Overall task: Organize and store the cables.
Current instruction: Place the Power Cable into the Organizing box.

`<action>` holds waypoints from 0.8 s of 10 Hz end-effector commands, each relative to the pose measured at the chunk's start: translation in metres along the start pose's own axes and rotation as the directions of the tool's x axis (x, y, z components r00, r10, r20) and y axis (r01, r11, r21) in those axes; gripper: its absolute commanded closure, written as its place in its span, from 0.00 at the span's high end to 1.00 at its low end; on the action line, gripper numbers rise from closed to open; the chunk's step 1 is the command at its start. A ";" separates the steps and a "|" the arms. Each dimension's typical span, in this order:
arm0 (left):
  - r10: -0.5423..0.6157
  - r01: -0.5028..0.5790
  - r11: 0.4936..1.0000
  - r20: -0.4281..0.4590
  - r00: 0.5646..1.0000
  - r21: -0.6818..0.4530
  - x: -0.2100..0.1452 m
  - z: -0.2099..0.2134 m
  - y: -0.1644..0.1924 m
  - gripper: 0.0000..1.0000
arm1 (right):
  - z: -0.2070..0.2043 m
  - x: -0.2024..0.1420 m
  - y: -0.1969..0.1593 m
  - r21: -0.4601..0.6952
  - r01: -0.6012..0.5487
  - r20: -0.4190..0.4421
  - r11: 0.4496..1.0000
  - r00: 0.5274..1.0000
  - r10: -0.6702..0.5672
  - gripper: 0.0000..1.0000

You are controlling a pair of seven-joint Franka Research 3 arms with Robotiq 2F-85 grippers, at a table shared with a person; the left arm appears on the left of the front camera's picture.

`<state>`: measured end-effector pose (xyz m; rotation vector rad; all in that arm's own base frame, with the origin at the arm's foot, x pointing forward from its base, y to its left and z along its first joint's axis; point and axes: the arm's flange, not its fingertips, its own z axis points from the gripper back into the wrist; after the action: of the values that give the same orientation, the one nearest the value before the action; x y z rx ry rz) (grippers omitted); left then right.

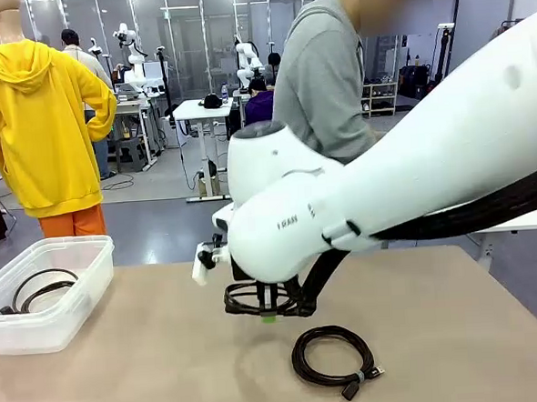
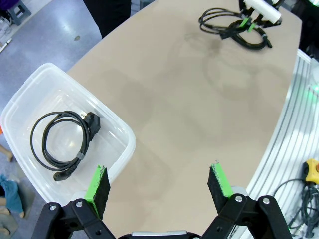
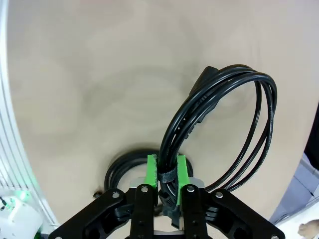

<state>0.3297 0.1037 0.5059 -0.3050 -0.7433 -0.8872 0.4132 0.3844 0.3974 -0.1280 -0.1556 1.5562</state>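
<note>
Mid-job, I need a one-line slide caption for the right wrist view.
Right gripper clamps a coiled black cable above the tan table, a second coil lying beneath.

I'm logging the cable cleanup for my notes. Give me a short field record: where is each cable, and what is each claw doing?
Right claw: shut on held cable, above the table
Left claw: open, over the table beside the bin
Bin cable: one coil, lying inside the bin
Table cable: one coil, loose, near the robot's edge
</note>
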 end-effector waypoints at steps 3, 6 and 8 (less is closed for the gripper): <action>0.006 -0.006 1.000 -0.010 1.000 -0.001 0.001 0.001 -0.003 1.00 | -0.060 0.019 0.012 -0.015 0.004 -0.010 1.000 1.000 -0.004 0.13; 0.006 -0.006 1.000 -0.010 1.000 -0.001 0.001 0.001 -0.003 1.00 | -0.070 0.020 0.013 0.045 0.018 -0.002 0.999 1.000 -0.018 0.28; 0.006 -0.006 1.000 -0.010 1.000 -0.001 0.001 0.001 -0.003 1.00 | -0.063 0.016 0.008 0.074 0.039 0.022 0.997 0.999 -0.040 0.56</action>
<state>0.3297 0.1037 0.5058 -0.3051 -0.7432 -0.8872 0.4166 0.4044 0.3249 -0.0819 -0.1192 1.5478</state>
